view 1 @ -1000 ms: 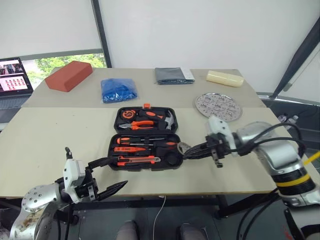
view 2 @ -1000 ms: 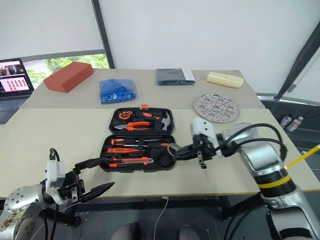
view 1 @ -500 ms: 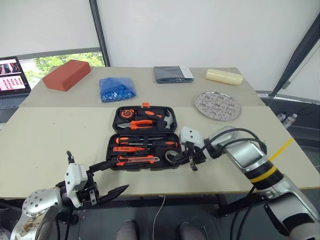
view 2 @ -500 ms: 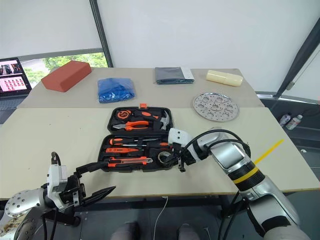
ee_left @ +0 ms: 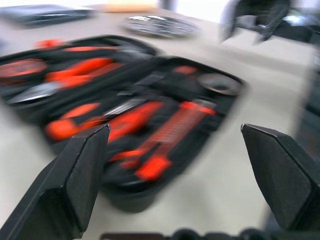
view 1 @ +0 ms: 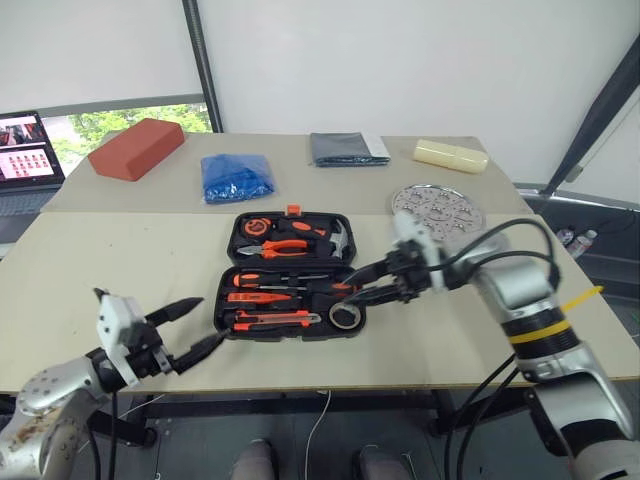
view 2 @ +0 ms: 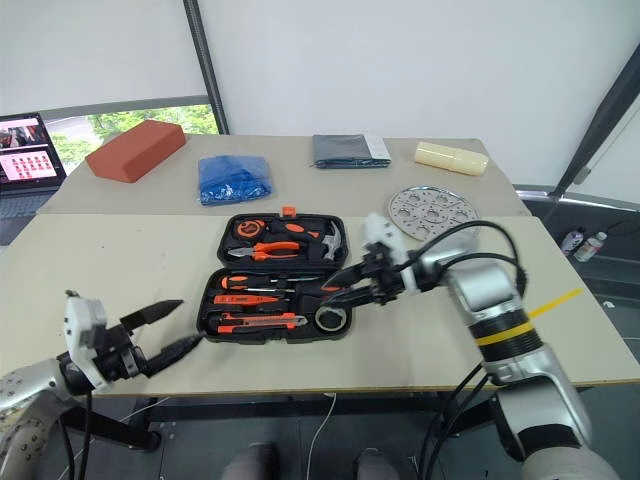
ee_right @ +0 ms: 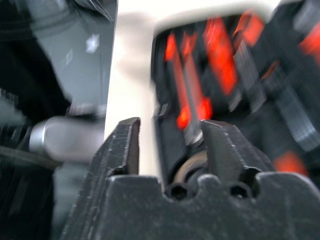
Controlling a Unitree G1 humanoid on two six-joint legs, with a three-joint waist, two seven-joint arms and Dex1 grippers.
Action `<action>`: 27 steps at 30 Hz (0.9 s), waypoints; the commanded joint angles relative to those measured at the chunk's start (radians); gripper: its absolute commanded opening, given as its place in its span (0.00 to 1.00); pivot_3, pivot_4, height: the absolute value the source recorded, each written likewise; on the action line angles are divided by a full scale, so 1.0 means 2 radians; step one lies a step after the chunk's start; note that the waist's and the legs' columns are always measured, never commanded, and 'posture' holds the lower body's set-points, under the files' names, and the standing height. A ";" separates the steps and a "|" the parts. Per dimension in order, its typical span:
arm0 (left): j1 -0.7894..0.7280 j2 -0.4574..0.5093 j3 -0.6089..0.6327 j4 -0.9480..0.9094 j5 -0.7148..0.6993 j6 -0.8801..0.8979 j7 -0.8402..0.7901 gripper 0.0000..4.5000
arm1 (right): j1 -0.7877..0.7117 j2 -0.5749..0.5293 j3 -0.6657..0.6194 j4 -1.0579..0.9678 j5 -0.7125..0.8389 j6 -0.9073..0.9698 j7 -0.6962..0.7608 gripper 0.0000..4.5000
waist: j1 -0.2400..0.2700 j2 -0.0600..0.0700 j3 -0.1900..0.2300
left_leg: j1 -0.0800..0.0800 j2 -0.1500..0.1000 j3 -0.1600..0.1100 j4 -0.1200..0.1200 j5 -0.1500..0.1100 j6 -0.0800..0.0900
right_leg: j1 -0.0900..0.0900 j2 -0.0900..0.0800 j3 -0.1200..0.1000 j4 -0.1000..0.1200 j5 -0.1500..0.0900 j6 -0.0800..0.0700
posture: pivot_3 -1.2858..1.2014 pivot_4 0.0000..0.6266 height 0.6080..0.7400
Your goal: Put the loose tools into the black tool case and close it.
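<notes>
**Tape roll sitting in the case, both jaws empty**

The black tool case point(view 1: 290, 275) lies open and flat in the middle of the table point(view 1: 90, 260). The orange-handled screwdrivers point(view 1: 262, 283) and the utility knife point(view 1: 270, 320) sit in the near half of the case, and the small tape roll point(view 1: 345, 316) lies in that half's corner, just under the right gripper point(view 1: 352, 284).

Those right jaws are parted a bit with nothing between them; they hover over the case's near-right corner, the roll right below the fingertips and not touching them.

The left gripper point(view 1: 192, 325) hangs over the table's near-left part, jaws spread wide and empty. The case is just ahead of its tips, a little apart.

Further past the right jaws is the round perforated plate point(view 1: 438, 209). A red block point(view 1: 135, 149), a blue bundle point(view 1: 237, 177) and a folded grey cloth point(view 1: 345, 149) line the far side of the table.
</notes>
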 commanded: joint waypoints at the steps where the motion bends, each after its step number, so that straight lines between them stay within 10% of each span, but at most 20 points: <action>1: -0.086 -0.005 0.018 0.073 0.031 0.047 0.120 0.75 | -0.007 0.009 -0.019 0.140 -0.065 -0.133 -0.071 0.25 | 0.003 -0.002 0.001 | 0.000 0.000 0.000 0.000 0.000 0.000 | 0.000 0.000 0.000 0.000 0.000 0.000 | 0.52 0.24 1.00; 4: -0.143 -0.020 0.000 0.118 0.062 0.058 0.170 0.49 | -0.030 0.044 -0.016 0.245 -0.121 -0.238 -0.169 0.01 | -0.001 -0.002 0.001 | -0.001 0.000 0.000 0.000 0.001 0.000 | 0.001 0.001 0.000 0.000 0.002 0.001 | 0.52 0.24 1.00; 10: -0.223 -0.033 -0.072 0.203 0.126 0.038 0.160 0.03 | -0.076 0.103 -0.010 0.389 -0.177 -0.366 -0.246 0.00 | -0.010 -0.002 0.001 | -0.002 0.000 -0.001 -0.002 0.002 0.001 | 0.000 0.002 0.001 0.000 0.006 0.002 | 0.52 0.24 1.00; 27: -0.270 -0.016 -0.157 0.272 0.159 0.003 -0.055 0.03 | -0.021 0.121 -0.025 0.312 -0.160 -0.362 -0.123 0.00 | -0.007 -0.002 0.001 | -0.002 0.001 -0.001 -0.002 0.002 0.001 | 0.000 0.003 0.001 0.000 0.006 0.001 | 0.52 0.24 1.00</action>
